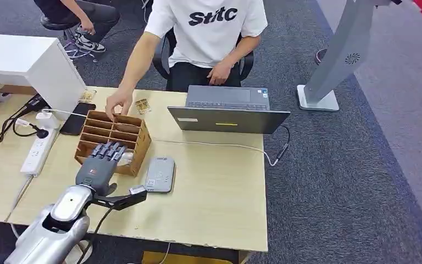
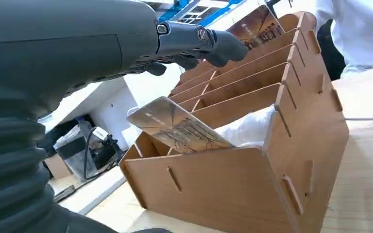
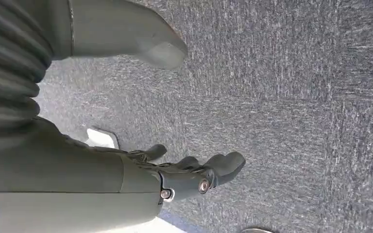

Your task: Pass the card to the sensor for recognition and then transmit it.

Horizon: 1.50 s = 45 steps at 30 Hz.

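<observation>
Left hand (image 1: 101, 159) open over the near slot of the wooden rack (image 1: 137, 144), fingers spread to grab the tilted card (image 2: 177, 127), sensor (image 1: 160, 174) just right; right hand (image 3: 194, 174) empty, loosely curled, hanging over carpet.

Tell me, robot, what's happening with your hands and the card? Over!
Left hand open, over the wooden rack. Right hand open, above the carpet. Card leaning in the near slot, not gripped. Person's hand at the rack's far end.

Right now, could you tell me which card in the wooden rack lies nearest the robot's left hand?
The card leaning in the front slot, under the left hand; the other card stands at the rack's far end.
</observation>
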### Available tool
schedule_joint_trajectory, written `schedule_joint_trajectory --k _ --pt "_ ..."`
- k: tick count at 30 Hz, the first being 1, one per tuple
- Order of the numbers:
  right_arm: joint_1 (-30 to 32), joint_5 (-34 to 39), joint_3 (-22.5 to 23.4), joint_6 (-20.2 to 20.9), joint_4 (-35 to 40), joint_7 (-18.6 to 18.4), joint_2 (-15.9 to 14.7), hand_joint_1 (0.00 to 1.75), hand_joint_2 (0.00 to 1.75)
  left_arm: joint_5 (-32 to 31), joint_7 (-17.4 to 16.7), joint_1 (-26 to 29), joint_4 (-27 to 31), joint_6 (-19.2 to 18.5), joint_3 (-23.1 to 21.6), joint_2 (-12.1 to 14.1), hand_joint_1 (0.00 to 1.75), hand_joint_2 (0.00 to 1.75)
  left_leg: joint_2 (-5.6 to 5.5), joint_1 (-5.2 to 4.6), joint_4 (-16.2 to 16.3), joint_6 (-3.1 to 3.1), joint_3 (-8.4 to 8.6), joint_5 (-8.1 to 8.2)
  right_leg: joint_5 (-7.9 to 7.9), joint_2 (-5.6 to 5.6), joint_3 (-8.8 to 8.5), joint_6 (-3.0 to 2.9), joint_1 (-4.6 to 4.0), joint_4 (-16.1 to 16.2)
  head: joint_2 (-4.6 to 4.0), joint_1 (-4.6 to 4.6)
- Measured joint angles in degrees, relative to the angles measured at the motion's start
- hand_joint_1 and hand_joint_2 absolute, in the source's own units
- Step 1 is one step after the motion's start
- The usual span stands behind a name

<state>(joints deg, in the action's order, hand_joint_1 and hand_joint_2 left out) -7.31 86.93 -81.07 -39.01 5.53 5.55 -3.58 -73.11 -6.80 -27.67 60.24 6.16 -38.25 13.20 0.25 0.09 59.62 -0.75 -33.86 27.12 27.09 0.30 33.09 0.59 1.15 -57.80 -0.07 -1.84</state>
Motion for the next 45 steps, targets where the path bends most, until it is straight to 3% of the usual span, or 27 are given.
schedule_joint_trajectory --k 1,36,45 --pt "0.0 0.1 0.0 0.0 0.0 0.0 0.0 0.00 1.75 -0.3 0.0 0.0 0.0 0.0 0.2 -0.1 1.75 1.75 0.00 0.00 0.0 0.00 0.00 0.00 0.00 0.00 0.00 0.00 0.00 0.0 0.00 0.00" --pt "0.0 1.3 -1.5 0.0 0.0 0.0 0.1 0.00 1.75 -3.9 0.5 -0.3 0.0 -0.4 3.3 -1.0 1.75 1.75 0.05 0.00 0.0 0.00 0.03 0.01 0.00 0.04 0.00 0.00 0.00 0.0 0.00 0.00" --pt "0.0 2.3 -2.5 0.0 0.0 0.1 0.1 0.00 1.75 -5.3 -1.3 -0.2 1.3 3.2 5.9 -1.4 1.75 1.75 0.04 0.01 0.0 0.01 0.02 0.00 0.00 0.03 0.01 0.00 -0.01 0.0 0.00 0.00"
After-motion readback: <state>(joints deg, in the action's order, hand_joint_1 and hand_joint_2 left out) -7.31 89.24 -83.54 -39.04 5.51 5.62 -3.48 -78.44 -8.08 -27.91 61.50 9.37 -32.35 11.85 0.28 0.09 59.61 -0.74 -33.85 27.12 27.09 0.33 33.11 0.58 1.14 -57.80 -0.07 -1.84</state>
